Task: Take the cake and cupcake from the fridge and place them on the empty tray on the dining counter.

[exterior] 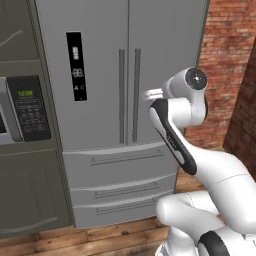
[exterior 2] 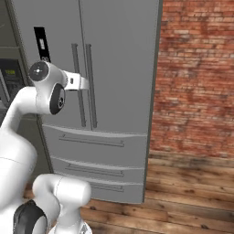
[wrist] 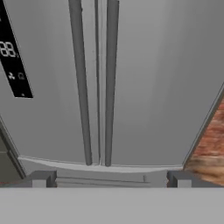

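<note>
1. Hovering with fingers spread wide, the gripper [wrist: 108, 178] holds and touches nothing.
2. It faces the closed fridge [exterior: 100, 165], near its 2 handles [wrist: 81, 83].
3. Counted: 2 doors, 1 display panel [exterior: 76, 66], 3 drawers.

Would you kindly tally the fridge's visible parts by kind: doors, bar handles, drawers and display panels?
Fridge parts:
Upper doors: 2
Vertical bar handles: 2
Bottom drawers: 3
Black display panel: 1
Total: 8
</note>
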Robot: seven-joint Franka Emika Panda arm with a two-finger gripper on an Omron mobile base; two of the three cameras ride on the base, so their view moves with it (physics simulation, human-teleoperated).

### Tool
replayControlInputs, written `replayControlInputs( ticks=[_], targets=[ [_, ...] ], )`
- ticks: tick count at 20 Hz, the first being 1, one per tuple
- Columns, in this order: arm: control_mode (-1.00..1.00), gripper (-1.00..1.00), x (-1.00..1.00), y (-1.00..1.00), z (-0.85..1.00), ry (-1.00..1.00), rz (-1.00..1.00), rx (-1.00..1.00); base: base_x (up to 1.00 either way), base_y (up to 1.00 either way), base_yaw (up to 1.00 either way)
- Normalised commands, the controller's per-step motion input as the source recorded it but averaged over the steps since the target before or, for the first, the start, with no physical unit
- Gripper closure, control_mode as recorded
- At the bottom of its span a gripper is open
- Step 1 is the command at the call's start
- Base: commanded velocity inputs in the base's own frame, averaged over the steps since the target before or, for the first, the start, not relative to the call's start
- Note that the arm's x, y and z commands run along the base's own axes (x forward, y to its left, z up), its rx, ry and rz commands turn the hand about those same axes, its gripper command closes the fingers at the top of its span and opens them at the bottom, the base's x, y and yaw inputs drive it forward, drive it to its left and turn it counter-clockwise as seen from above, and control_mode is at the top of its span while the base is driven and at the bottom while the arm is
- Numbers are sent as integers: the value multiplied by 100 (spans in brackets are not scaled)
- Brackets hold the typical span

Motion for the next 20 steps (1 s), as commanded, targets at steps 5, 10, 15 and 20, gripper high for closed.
replayControlInputs(
  ticks=[5,10,15,20],
  targets=[
    [-100,-100,58,0,-11,0,0,0,0,0,0],
    [-100,-100,56,1,-12,0,0,0,0,0,0],
    [-100,-100,52,11,-18,0,0,-1,0,0,0],
    [-100,-100,47,3,-18,0,0,0,0,0,0]
  ],
)
